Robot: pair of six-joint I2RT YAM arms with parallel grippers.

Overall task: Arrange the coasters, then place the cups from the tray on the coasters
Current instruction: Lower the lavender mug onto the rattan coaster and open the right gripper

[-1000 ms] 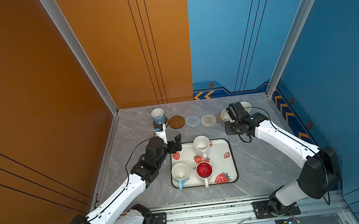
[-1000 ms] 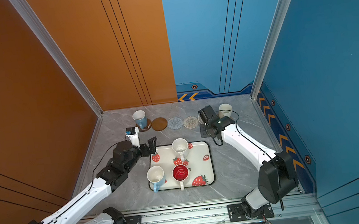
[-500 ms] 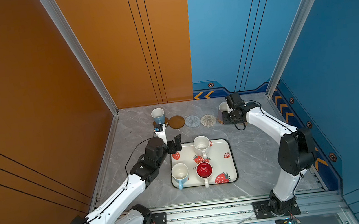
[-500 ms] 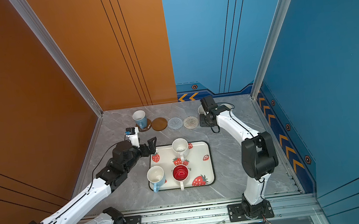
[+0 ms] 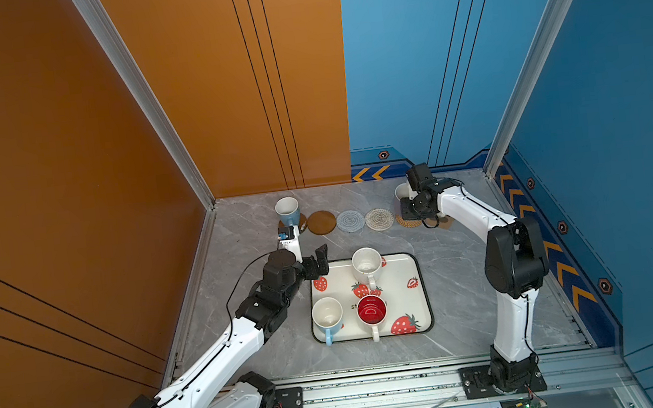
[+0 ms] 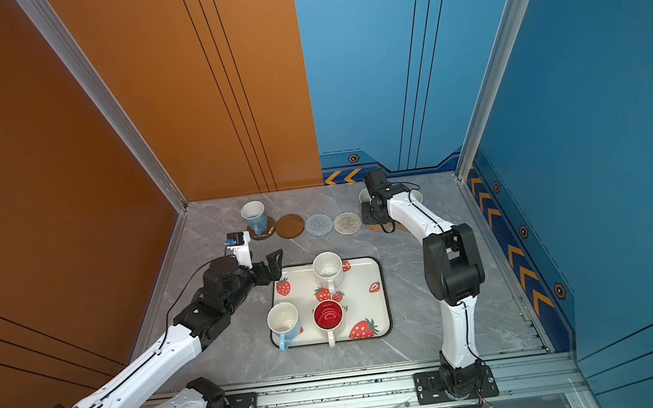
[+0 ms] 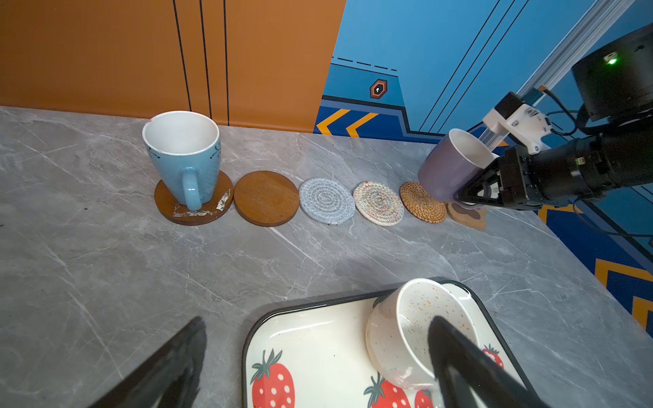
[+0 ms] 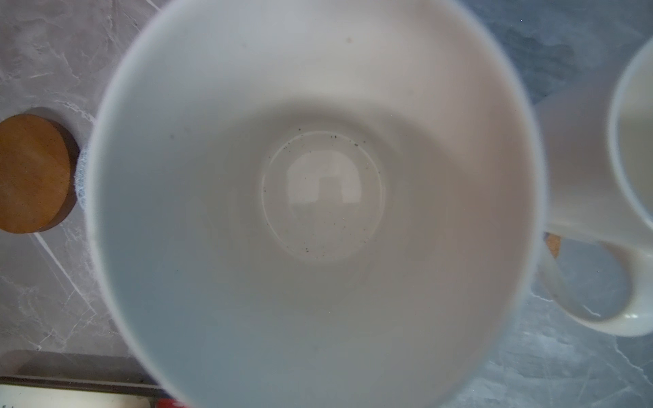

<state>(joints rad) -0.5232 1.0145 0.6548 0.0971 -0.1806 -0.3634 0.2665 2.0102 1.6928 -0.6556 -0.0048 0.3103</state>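
Six coasters lie in a row at the back: a brown disc [image 7: 176,212] under a light blue cup [image 7: 183,155], a second brown disc [image 7: 266,197], a grey round [image 7: 327,200], a cream round [image 7: 378,203], a tan woven round [image 7: 422,202] and a brown paw shape [image 7: 466,216]. My right gripper [image 7: 464,197] is shut on the lavender cup [image 7: 447,166], held tilted over the tan and paw coasters. Its white inside [image 8: 318,194] fills the right wrist view. The tray [image 5: 421,286] holds a white cup [image 5: 366,262], a light blue cup [image 5: 327,316] and a red-inside cup [image 5: 371,311]. My left gripper [image 5: 315,263] is open at the tray's far left corner.
Another white cup [image 8: 583,176] stands close beside the lavender one, half hidden behind my right arm [image 6: 418,219] in both top views. The orange and blue walls close in the back and sides. Bare marble [image 5: 461,265] lies between the tray and the right wall.
My right arm has carried the lavender cup toward the back wall and its elbow has folded up. The left arm has not moved.
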